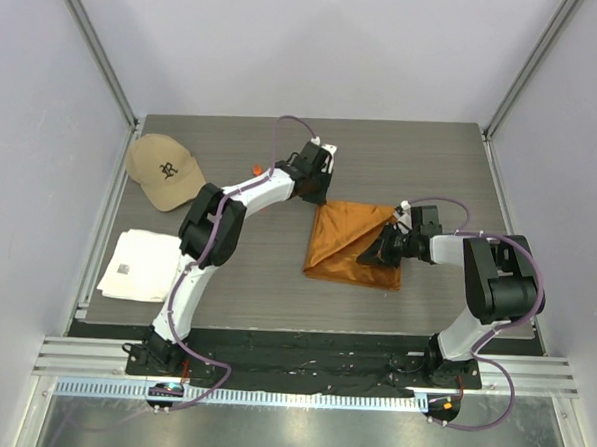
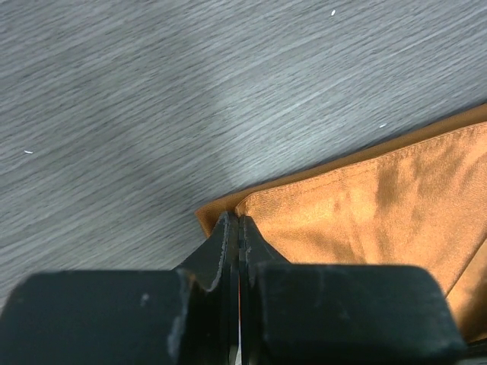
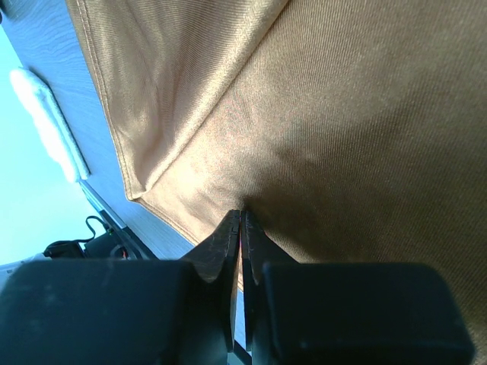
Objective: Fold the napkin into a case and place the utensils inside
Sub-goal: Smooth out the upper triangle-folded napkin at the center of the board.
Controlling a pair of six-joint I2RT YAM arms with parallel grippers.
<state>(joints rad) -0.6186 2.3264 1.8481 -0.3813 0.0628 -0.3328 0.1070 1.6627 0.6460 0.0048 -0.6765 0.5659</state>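
Note:
The rust-orange napkin (image 1: 349,248) lies partly folded on the table's middle, a diagonal crease across it. My left gripper (image 1: 314,195) is at the napkin's far left corner, shut on that corner (image 2: 240,222) with cloth (image 2: 373,198) spreading to the right. My right gripper (image 1: 381,251) comes in from the right, shut on a pinch of the napkin (image 3: 241,216) near its near edge; the cloth (image 3: 342,114) fills that view. Only a small bright-orange bit of the utensils (image 1: 256,168) shows, beside the left arm; the rest is hidden.
A tan cap (image 1: 164,171) sits at the far left of the grey table (image 1: 412,154). A thick white towel (image 1: 139,265) lies near the left front edge; its edge (image 3: 46,122) shows in the right wrist view. Walls close in on three sides.

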